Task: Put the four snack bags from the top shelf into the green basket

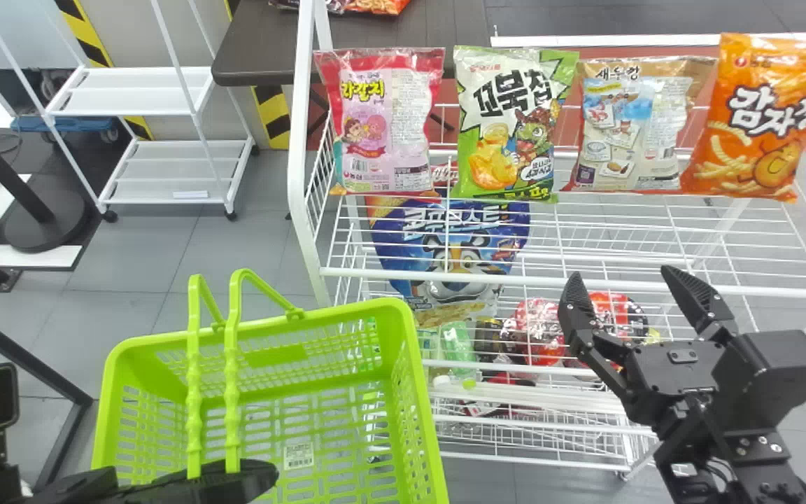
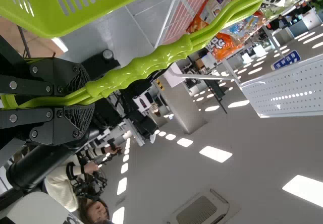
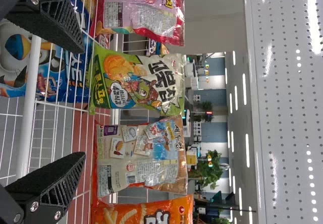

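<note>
While the black left gripper (image 2: 91, 97) clamps the lime plastic basket's (image 1: 347, 313) handles (image 1: 231, 392), the first pick needs the empty, spread right gripper (image 1: 623, 276) advanced around one glossy foil snack bag (image 1: 504, 126).

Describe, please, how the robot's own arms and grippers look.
The right gripper is black: two tapering fingers with ribbed inner faces, silver screws, a boxy housing. Cables run along the black right arm. The left gripper is also black, with ribbed fingers and silver screws.

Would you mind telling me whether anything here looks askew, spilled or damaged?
Nothing clearly stands out. The four snack bags stand in a row on the top shelf, with no visible tear or spill; the orange bag leans slightly, perhaps only by viewing angle.
</note>
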### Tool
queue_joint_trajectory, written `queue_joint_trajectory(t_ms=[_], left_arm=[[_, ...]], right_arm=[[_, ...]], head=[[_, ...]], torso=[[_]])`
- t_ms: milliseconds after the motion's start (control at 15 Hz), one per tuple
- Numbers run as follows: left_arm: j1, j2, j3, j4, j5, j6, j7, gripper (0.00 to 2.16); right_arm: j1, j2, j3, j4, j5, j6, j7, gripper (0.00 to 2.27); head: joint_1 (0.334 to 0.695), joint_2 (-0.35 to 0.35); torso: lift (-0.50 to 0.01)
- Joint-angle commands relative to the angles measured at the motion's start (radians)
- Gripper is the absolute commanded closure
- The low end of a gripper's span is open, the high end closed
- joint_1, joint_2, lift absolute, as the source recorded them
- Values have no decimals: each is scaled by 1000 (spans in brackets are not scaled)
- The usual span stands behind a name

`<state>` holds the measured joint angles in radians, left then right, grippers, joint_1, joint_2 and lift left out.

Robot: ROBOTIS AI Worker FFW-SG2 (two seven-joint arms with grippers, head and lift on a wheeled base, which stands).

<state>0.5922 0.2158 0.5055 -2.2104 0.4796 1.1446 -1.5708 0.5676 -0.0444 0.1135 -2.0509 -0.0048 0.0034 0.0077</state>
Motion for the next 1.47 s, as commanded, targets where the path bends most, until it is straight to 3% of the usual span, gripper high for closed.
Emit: queue_joint_trajectory(t_ms=[0,933,1200,1400], left_arm=[[4,-1,-9,0,-3,2,-10,2148],[9,8,-27,-18,-10,14,-10,2148],[17,10,-28,-25,-10,14,-10,2148],[18,11,-27,-26,-9,14,-10,2148]], right_arm=[[0,0,3,-2,0,-1,0,90],[-61,1,34,9,-1,42,0,76],[-262,3,115,132,-26,152,-2,100],[-473,6,169,324,-76,195,-2,124]], head=[[695,53],[695,50],[695,87],[695,146]], torso=[[0],[0],[0],[0]])
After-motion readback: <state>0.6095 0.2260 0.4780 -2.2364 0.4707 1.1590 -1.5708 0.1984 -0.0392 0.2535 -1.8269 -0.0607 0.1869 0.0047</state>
